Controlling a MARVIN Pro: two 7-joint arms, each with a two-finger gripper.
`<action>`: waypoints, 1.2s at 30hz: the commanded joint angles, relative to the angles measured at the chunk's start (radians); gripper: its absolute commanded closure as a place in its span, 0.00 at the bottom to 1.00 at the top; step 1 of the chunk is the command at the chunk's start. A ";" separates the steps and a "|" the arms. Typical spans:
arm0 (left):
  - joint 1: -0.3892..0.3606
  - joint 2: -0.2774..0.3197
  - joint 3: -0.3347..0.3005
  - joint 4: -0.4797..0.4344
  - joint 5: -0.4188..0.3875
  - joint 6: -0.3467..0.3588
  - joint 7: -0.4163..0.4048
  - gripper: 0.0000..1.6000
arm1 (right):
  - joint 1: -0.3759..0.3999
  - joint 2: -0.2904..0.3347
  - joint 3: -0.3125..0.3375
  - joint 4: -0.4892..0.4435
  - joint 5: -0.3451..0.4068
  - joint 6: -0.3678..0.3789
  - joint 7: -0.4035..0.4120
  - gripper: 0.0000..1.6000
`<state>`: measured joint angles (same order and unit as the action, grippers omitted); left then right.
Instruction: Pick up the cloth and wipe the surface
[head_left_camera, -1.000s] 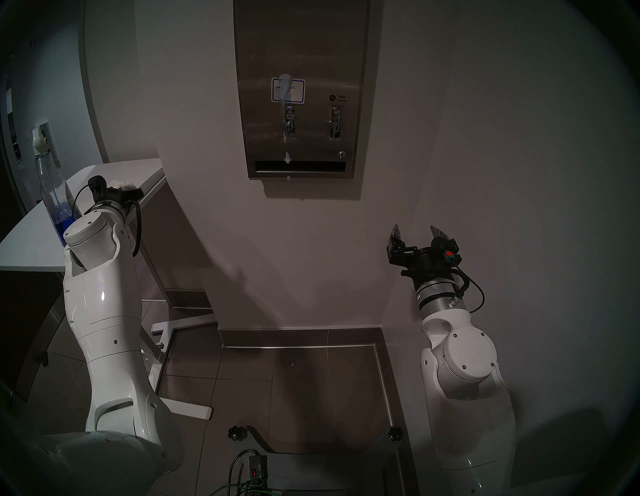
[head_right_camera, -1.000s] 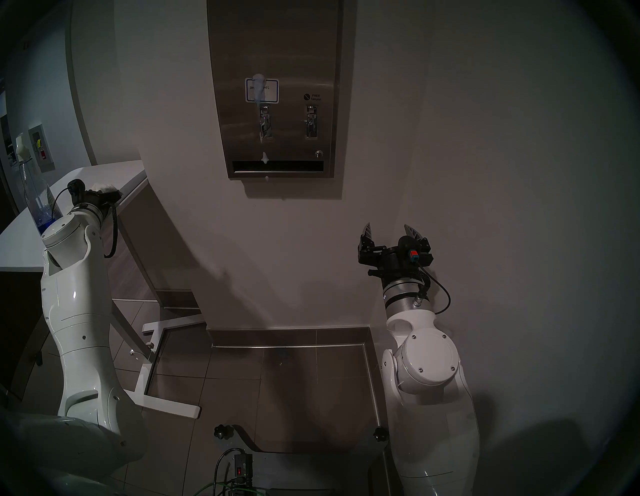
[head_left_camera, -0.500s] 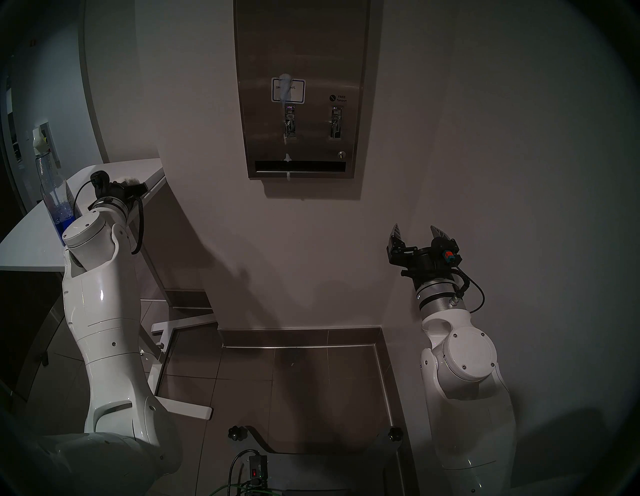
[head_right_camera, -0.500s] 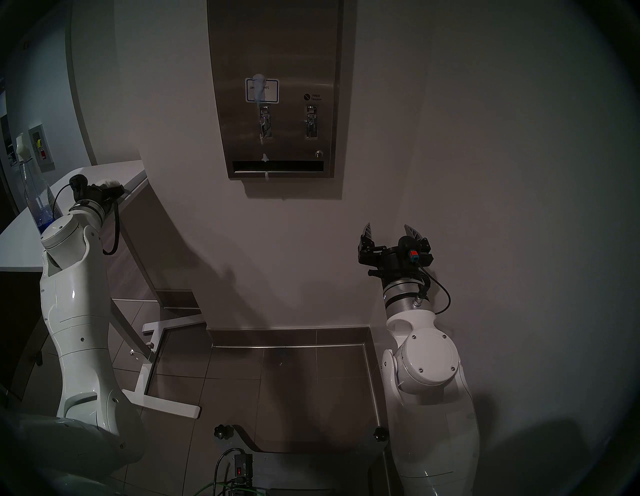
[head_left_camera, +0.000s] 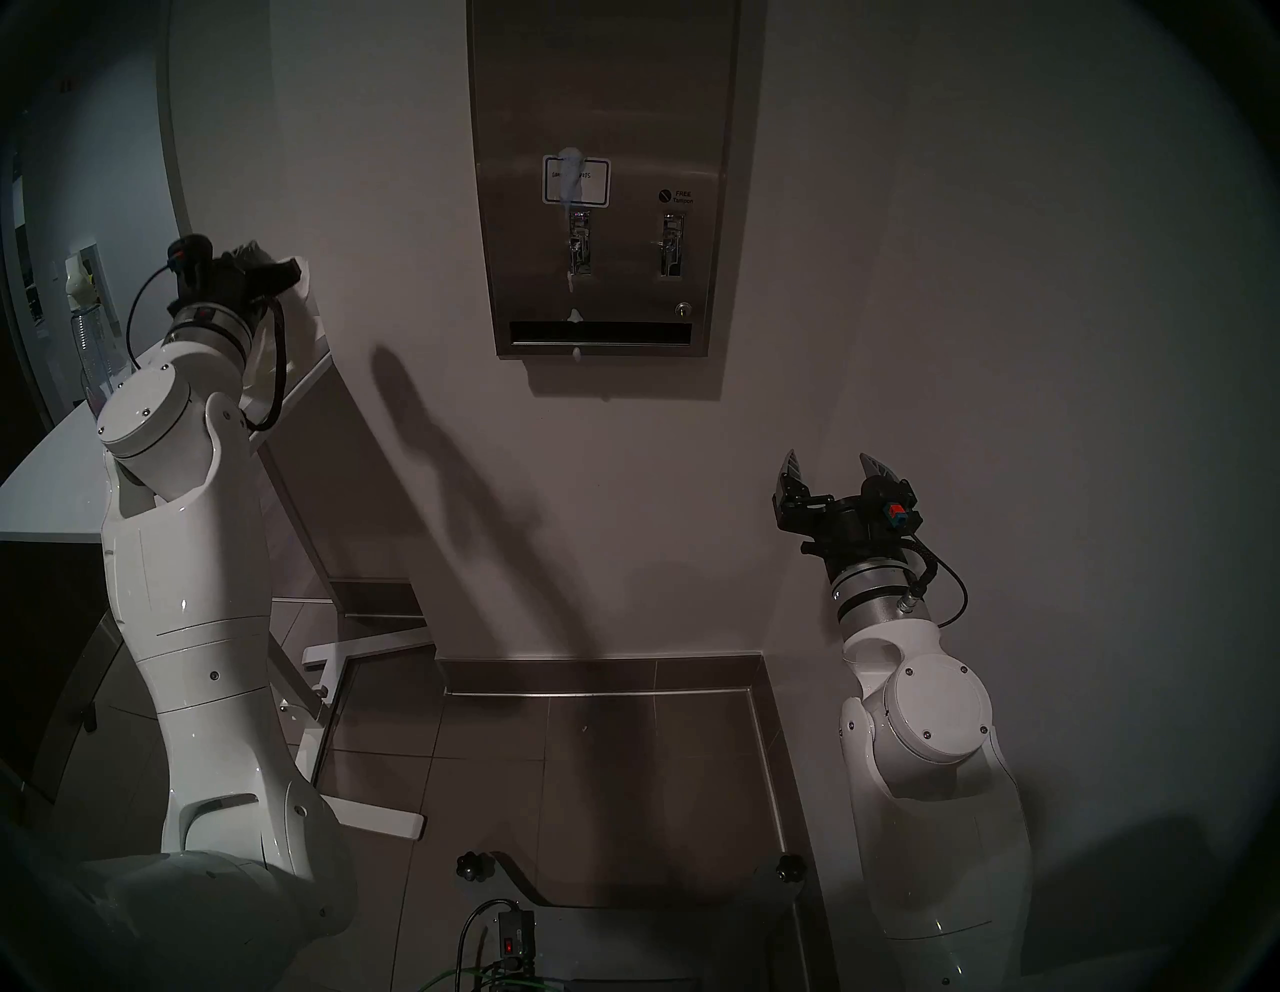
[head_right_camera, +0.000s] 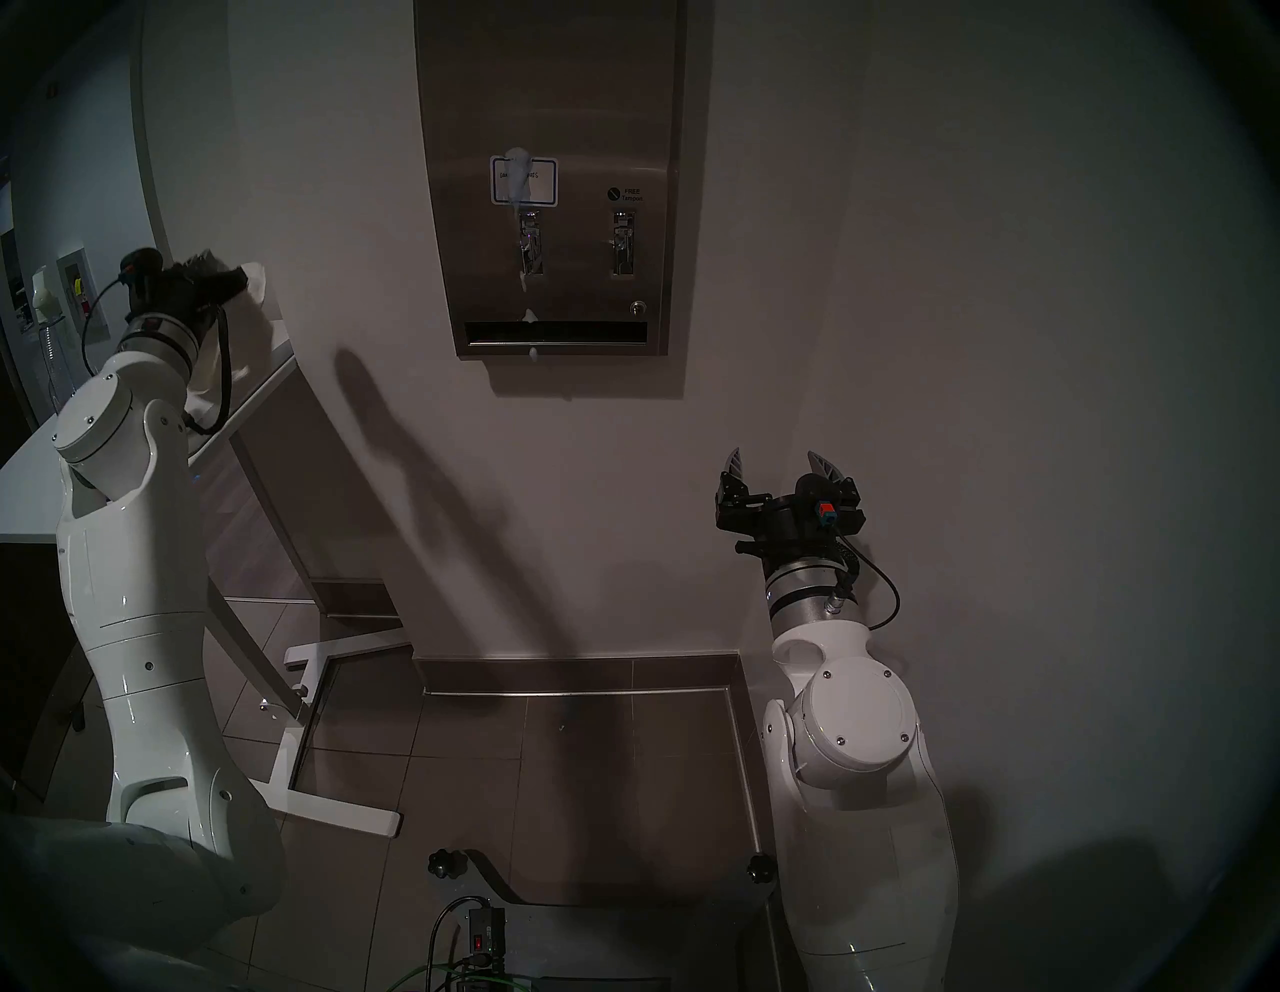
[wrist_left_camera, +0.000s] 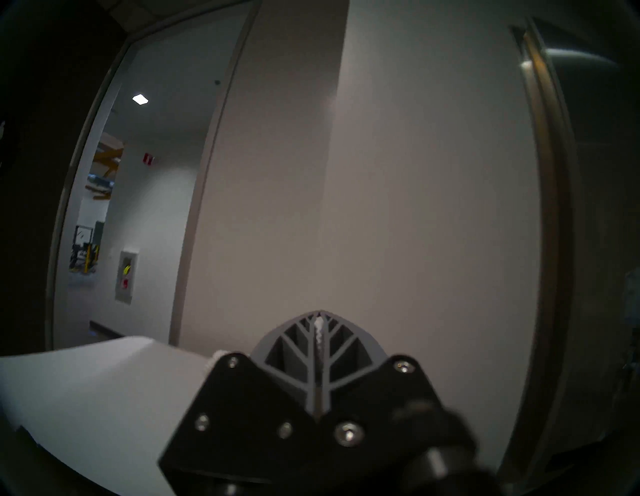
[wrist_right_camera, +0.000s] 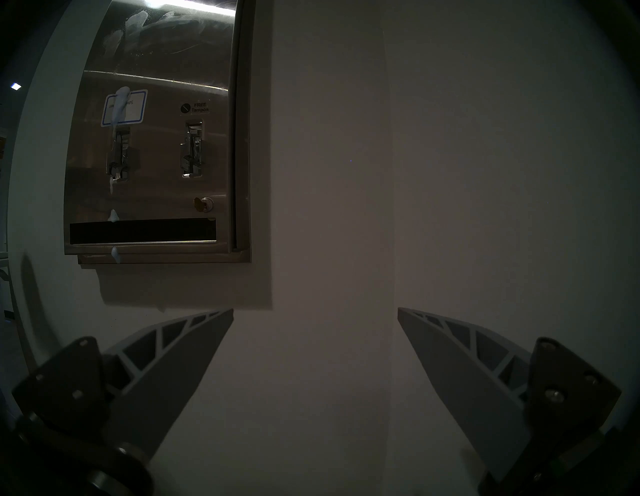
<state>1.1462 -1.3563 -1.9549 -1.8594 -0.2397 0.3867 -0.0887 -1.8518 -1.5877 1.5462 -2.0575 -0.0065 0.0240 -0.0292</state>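
Note:
The cloth (head_left_camera: 305, 296) is off-white and hangs from my left gripper (head_left_camera: 291, 269), which is shut on it and held above the white table's far corner, left of the dispenser. In the left wrist view the fingers (wrist_left_camera: 341, 350) are pressed together with a sliver of cloth (wrist_left_camera: 318, 330) between them. The brushed steel dispenser front (head_left_camera: 602, 97) is on the wall, with a blue-bordered label (head_left_camera: 594, 181), two lever slots and a dark slot. White foam (head_left_camera: 569, 170) runs down over the label. My right gripper (head_left_camera: 832, 463) is open and empty, low right of the dispenser, which also shows in its wrist view (wrist_right_camera: 156, 194).
A white table (head_left_camera: 48, 485) stands at the left with a spray bottle (head_left_camera: 89, 339) partly behind my left arm. Its white legs (head_left_camera: 367, 821) reach over the tiled floor. Plain wall surrounds the dispenser. A power box with cables (head_left_camera: 514, 935) sits at the bottom.
My left arm has risen from the tabletop with the cloth, which now hangs in the air. Its shadow has moved up the wall. The right arm has not moved.

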 joint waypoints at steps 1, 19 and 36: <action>0.007 0.000 0.012 -0.115 -0.074 -0.023 -0.102 1.00 | 0.017 0.000 0.001 -0.037 -0.001 -0.009 -0.001 0.00; 0.154 -0.009 0.072 -0.296 -0.126 0.004 -0.241 1.00 | 0.016 0.000 0.001 -0.041 -0.001 -0.007 -0.001 0.00; 0.105 0.010 0.153 -0.316 -0.088 0.131 -0.211 1.00 | 0.016 0.000 0.000 -0.041 -0.001 -0.007 -0.001 0.00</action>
<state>1.2952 -1.3418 -1.7998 -2.1204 -0.2991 0.4771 -0.2956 -1.8520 -1.5874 1.5460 -2.0597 -0.0064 0.0242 -0.0292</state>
